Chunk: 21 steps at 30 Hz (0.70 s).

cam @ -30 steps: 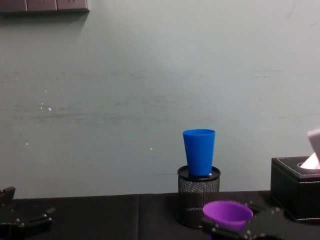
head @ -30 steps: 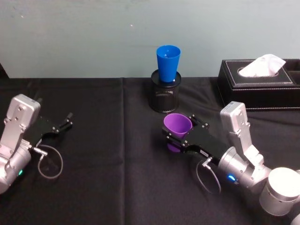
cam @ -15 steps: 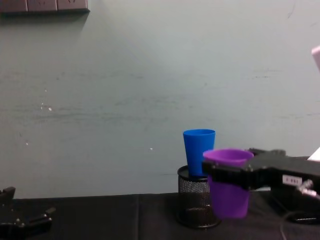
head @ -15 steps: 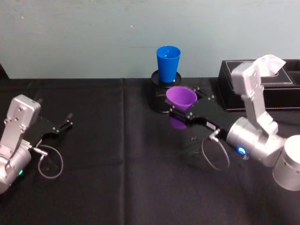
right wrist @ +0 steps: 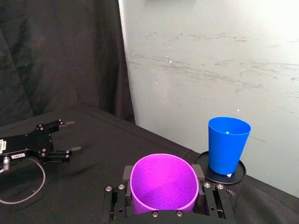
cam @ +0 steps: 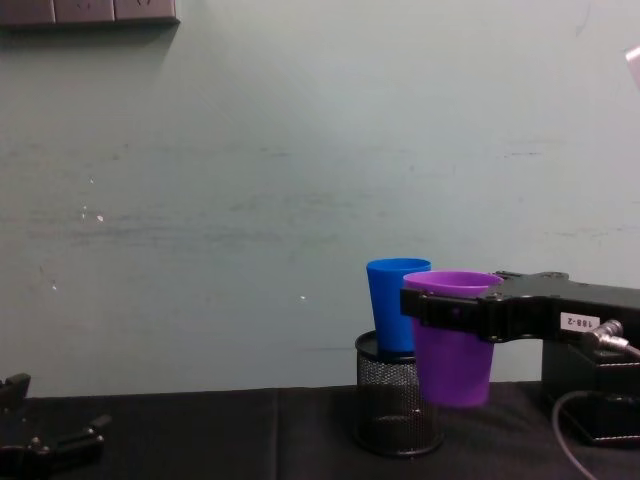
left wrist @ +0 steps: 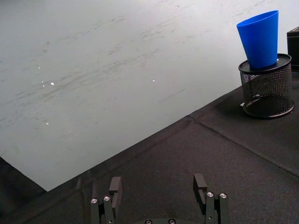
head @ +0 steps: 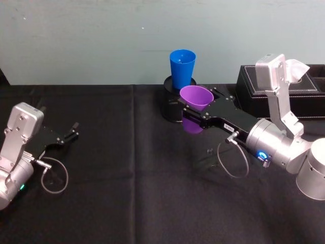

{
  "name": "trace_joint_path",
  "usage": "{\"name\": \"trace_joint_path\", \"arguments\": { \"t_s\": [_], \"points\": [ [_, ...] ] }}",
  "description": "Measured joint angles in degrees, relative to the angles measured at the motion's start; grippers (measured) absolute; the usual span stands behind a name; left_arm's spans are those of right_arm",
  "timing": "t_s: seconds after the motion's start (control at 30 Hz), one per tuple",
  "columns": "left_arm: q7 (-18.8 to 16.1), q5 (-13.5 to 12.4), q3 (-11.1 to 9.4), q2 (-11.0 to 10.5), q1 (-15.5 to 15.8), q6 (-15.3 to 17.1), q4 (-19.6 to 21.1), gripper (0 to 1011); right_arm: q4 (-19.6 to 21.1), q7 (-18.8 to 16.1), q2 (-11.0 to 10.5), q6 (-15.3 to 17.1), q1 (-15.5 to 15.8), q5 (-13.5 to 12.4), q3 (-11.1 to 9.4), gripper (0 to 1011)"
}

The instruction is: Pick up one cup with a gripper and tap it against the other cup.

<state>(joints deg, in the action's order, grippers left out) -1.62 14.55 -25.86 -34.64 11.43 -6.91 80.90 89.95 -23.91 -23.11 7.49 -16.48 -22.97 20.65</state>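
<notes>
Your right gripper (right wrist: 163, 179) clasps the purple cup (head: 195, 100) beside the blue cup (head: 182, 68) atop the mesh holder (cam: 395, 415); left gripper (left wrist: 158, 186) lies open, tissue box (head: 249, 84) nearby.

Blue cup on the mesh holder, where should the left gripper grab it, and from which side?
Probably take the blue cup by its bare upper wall, below the rim, coming level from the robot's left with the left gripper. Its base sits on the mesh holder, and the purple cup in the right gripper crowds its front and right.
</notes>
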Motion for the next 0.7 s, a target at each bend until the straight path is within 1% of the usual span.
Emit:
{"name": "trace_joint_path", "arguments": {
  "t_s": [0.7],
  "points": [
    [0.0,0.0,0.0,0.0,0.0,0.0,0.0,1000,0.07,-0.01,0.09,0.11,0.03,0.05,-0.14,751]
  ]
}}
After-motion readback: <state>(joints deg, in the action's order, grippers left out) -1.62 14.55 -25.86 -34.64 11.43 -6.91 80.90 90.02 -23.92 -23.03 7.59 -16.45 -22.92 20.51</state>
